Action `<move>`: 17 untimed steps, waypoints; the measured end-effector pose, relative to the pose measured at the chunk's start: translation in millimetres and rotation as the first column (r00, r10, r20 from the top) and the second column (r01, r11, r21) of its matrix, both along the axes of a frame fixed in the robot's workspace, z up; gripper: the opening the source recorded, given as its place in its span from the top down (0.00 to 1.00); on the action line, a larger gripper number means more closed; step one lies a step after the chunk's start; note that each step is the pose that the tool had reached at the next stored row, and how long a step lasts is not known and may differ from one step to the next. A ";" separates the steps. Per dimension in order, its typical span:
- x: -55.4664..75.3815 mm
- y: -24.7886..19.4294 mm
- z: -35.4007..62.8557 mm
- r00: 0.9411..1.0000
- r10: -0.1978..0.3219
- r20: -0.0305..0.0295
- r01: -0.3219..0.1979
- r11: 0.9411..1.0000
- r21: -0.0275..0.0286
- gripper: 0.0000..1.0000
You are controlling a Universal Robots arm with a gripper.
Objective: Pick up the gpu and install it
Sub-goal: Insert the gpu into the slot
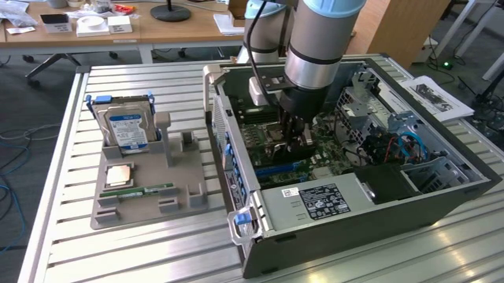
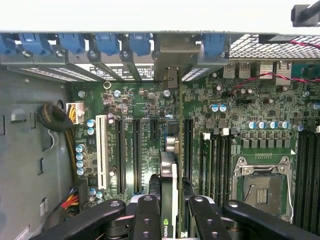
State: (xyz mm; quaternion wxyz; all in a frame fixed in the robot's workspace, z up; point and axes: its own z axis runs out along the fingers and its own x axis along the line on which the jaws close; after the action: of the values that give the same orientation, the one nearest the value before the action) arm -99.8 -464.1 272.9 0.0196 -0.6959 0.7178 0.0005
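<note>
The black metal computer case (image 1: 370, 206) lies on its side with its top open, so entry is from above. Over the green motherboard (image 2: 135, 107) room is tight: the black two-finger gripper (image 2: 172, 202), clamped on the thin dark gpu card (image 2: 168, 175) held on edge, hangs above the long black expansion slots (image 2: 136, 155). A braided black cable bundle (image 2: 52, 120) crowds one side, and the square silver processor socket (image 2: 261, 187) lies low on the other. Blue plastic bracket clips (image 2: 107, 42) line the case wall ahead. Outside, bare slats of the ribbed aluminium table (image 1: 118, 259) lie before the grey plastic parts tray (image 1: 134, 209).
</note>
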 end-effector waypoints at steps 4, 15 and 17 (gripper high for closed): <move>0.0 0.0 -0.9 1.000 0.000 0.000 0.000 1.000 0.000 0.73; 0.7 0.0 -1.3 1.000 0.000 -0.007 0.000 1.000 0.000 0.73; 0.7 0.0 -1.4 1.000 0.000 -0.007 0.000 1.000 0.000 0.73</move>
State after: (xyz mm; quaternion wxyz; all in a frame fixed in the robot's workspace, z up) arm -99.1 -464.1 271.6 0.0170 -0.6959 0.7179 0.0031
